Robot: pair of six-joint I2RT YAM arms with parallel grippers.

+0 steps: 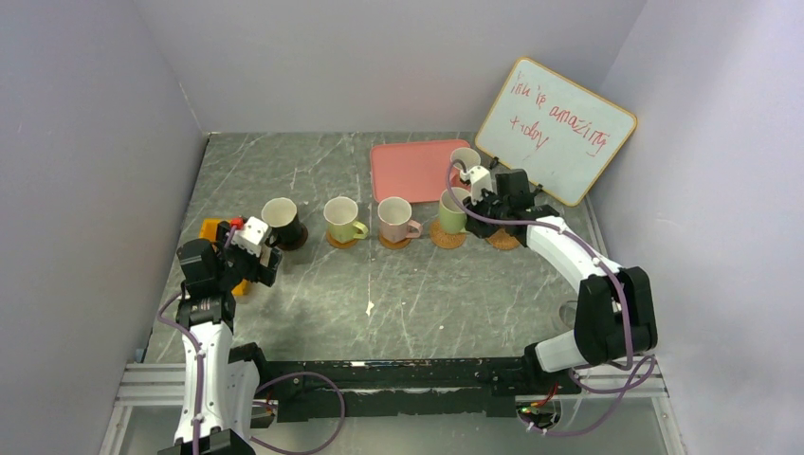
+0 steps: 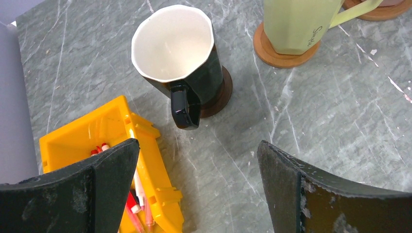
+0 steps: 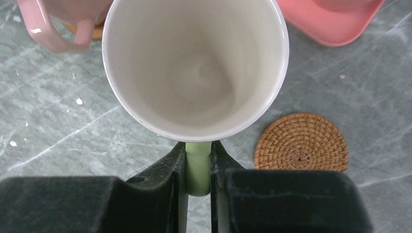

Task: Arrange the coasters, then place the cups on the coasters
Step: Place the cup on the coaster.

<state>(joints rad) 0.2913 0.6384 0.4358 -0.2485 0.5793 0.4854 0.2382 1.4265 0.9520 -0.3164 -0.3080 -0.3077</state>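
Note:
Four cups stand in a row. The dark brown cup (image 1: pixel 282 221) (image 2: pixel 180 53) sits on the dark brown coaster (image 2: pixel 221 97). A pale green cup (image 1: pixel 341 220) (image 2: pixel 296 24) rests on a tan coaster (image 2: pixel 272 53), and a pink cup (image 1: pixel 395 220) (image 3: pixel 58 19) on another. My right gripper (image 1: pixel 479 194) (image 3: pixel 198 165) is shut on the handle of the second green cup (image 1: pixel 453 210) (image 3: pixel 194 68), over a coaster (image 1: pixel 447 234); whether they touch is hidden. A woven coaster (image 1: pixel 503 239) (image 3: pixel 301 141) lies bare to its right. My left gripper (image 1: pixel 248 235) (image 2: pixel 198 148) hangs open near the brown cup's handle.
A pale cup (image 1: pixel 465 159) stands on the pink tray (image 1: pixel 412 169) (image 3: pixel 330 19) at the back. A whiteboard (image 1: pixel 555 128) leans at the back right. A yellow bin (image 1: pixel 210 229) (image 2: pixel 111 126) of markers sits under my left gripper. Walls close in on three sides.

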